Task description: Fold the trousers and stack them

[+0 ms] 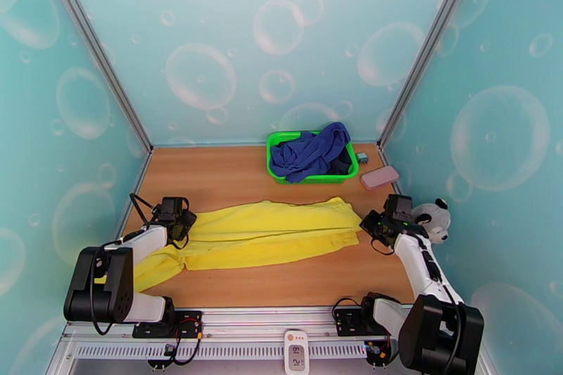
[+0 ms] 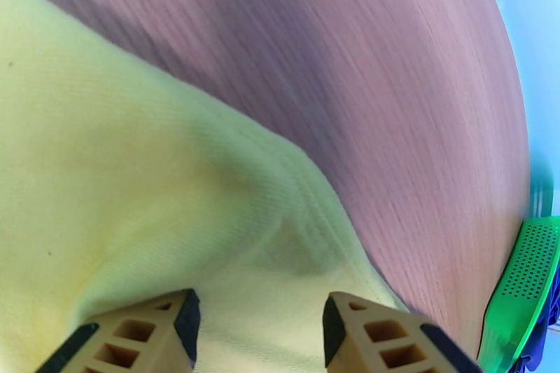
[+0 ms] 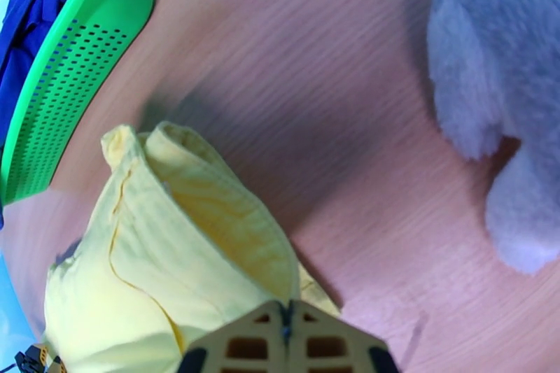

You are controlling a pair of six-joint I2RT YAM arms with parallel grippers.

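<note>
No legible text, small white display unit (image 1: 296, 354) (digits too blurred to read)

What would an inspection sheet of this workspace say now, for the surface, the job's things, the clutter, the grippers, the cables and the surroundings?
Surface: wooden table, bare at the front.
Job's things: yellow trousers lying flat across the table, legs toward the left, one leg end lying at the near left edge.
Clutter: green basket holding a blue cloth; pink block beside it; plush toy at the right edge.
Grippers: left gripper open over the trousers; right gripper shut, apparently pinching the trousers' bunched edge.
Cables: black cables looping at the wrists and bases.
Surroundings: blue walls with a bubble pattern; metal posts in the corners.
</note>
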